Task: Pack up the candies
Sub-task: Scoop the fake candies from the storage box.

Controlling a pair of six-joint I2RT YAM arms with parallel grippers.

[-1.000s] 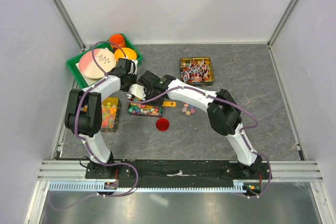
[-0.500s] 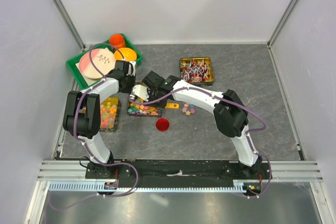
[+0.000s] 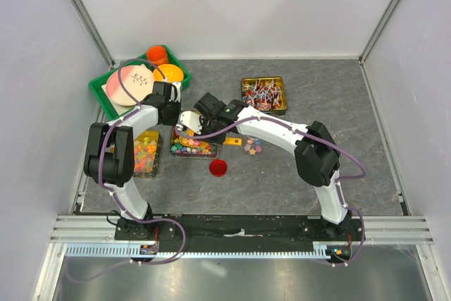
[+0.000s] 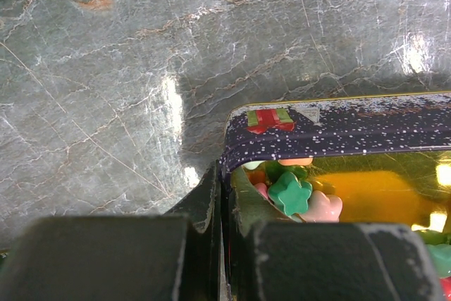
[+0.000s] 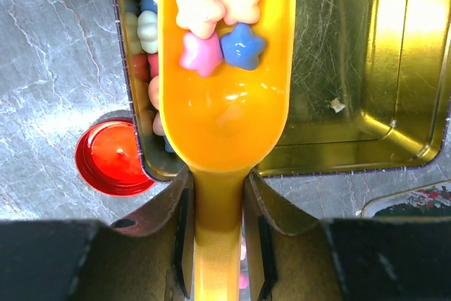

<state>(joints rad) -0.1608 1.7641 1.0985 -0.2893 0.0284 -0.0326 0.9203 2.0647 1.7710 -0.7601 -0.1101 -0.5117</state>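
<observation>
Pinches the wall of the dark, speckled, gold-lined metal tin (image 4: 352, 128) with the left gripper (image 4: 224, 209); clamps the handle of the yellow plastic scoop (image 5: 225, 103) in the right gripper (image 5: 217, 237), holding pastel star-shaped candies (image 5: 243, 44) over the tin.

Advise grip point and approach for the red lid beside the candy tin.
Come straight down. The red lid lies flat on the table, seemingly hollow side up, so its thin upright rim is the hold: one of the jaws inside, one outside, on the arc away from the tin, whose corner crowds it. Right gripper holds the scoop, left gripper the tin wall, so free one first.
</observation>
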